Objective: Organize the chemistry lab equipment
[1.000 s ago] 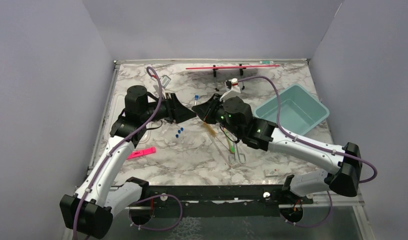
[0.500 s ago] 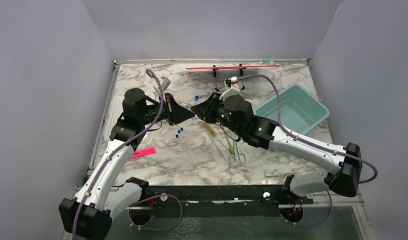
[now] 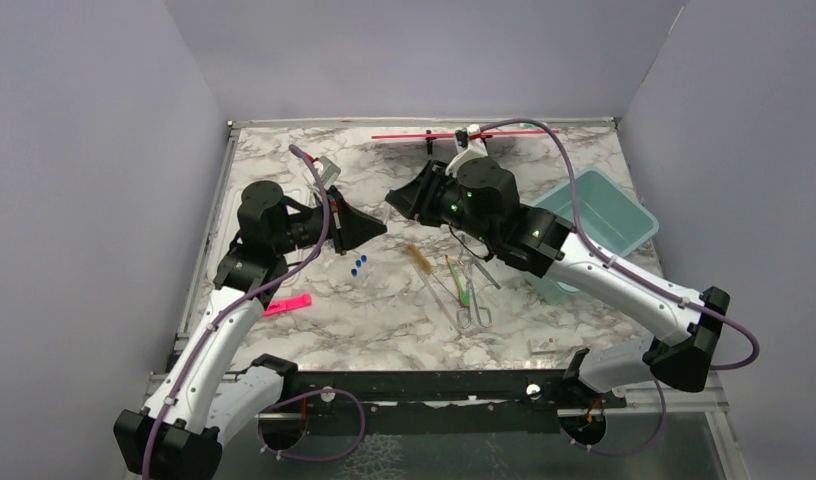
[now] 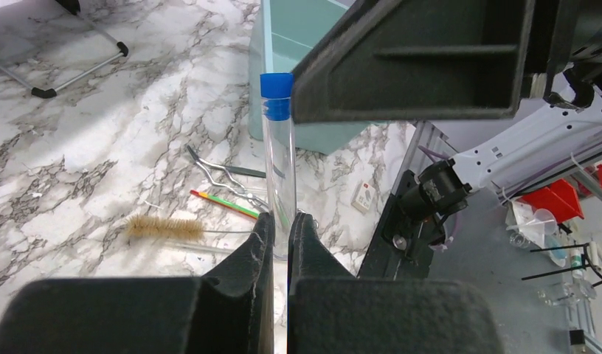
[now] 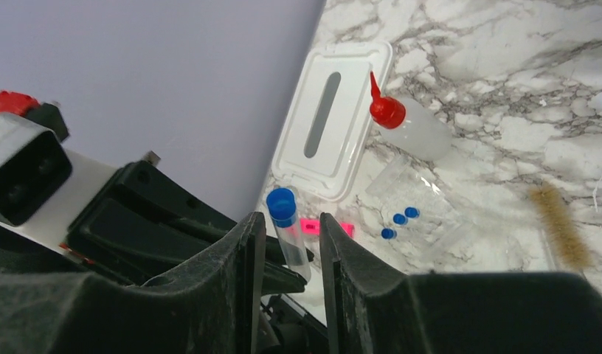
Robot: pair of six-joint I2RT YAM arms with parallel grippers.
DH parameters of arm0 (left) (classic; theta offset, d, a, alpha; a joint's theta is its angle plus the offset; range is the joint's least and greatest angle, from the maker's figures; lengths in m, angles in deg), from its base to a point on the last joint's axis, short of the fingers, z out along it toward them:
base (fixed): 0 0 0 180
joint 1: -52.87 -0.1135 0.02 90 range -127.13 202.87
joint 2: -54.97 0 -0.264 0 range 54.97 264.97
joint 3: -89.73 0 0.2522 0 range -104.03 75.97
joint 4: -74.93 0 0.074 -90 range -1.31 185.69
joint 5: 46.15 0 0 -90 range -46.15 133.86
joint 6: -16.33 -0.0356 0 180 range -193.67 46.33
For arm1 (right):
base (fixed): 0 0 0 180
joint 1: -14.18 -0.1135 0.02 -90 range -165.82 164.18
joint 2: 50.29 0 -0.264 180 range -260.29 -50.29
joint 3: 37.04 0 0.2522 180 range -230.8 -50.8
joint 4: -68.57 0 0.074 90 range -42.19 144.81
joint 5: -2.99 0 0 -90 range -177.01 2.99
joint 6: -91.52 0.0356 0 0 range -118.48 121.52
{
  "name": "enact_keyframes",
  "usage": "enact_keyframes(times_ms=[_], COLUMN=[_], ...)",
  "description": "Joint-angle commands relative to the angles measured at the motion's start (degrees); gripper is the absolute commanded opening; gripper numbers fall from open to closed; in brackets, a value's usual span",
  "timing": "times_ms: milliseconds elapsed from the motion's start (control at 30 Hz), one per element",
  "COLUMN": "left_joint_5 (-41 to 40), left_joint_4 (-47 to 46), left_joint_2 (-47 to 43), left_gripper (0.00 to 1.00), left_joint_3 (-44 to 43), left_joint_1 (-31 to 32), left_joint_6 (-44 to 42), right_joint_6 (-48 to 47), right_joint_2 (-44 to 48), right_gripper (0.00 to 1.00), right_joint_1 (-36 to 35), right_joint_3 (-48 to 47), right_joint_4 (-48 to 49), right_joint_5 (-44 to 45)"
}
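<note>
I am squeezing my left pincer (image 4: 283, 223) shut on the bottom end of a clear tube (image 4: 278, 158) with a blue cap. The tube is sticking straight out from the fingers, up off the table, with the cap at the far end. My right pincer (image 5: 291, 221) is facing it with its two fingers apart. The capped end of the tube is sitting in the gap between those fingers, and I cannot tell if they are touching it. Both pincers are meeting above the back half of the marble table (image 3: 384, 310).

Down on the table, three more blue-capped tubes (image 5: 400, 221) are lying close together. The squeeze bottle (image 5: 420, 133) with the red nozzle is standing upright just beside a white tray (image 5: 331, 122). The tan brush (image 3: 421, 262) is lying near the middle. The green-handled tool (image 3: 462, 290) and the metal forceps (image 3: 472, 300) are lying next to it, toward my right side. The teal bin (image 3: 609, 215) is sitting at the right side of the table. The pink strip (image 3: 284, 304) is lying at the left side.
</note>
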Motion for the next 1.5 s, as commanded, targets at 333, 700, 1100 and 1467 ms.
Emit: enact_keyframes(times_ms=[333,700,1100,1467], left_joint_5=[-0.3,-1.4,-35.6,-69.2], left_joint_4=[1.9,3.3,20.7,37.5], left_joint_2=[-1.5,-1.9,-4.7,-4.9], left_gripper=[0.00,0.00,0.65,0.72], left_joint_3=[0.7,0.5,-8.4,-16.4], left_joint_1=[0.4,0.4,0.4,0.4], left_joint_6=[-3.8,-5.0,-3.3,4.7], right_joint_6=[-4.7,-7.4,-24.9,-41.5], right_joint_2=[-1.2,-0.4,1.8,0.9], right_gripper=[0.29,0.18,0.09,0.09], right_joint_1=[1.0,1.6,1.6,-1.7], right_joint_3=[-0.8,1.4,10.8,34.1], right_joint_4=[-1.1,4.4,18.9,50.8], right_joint_5=[-5.0,-7.7,-9.4,-15.0])
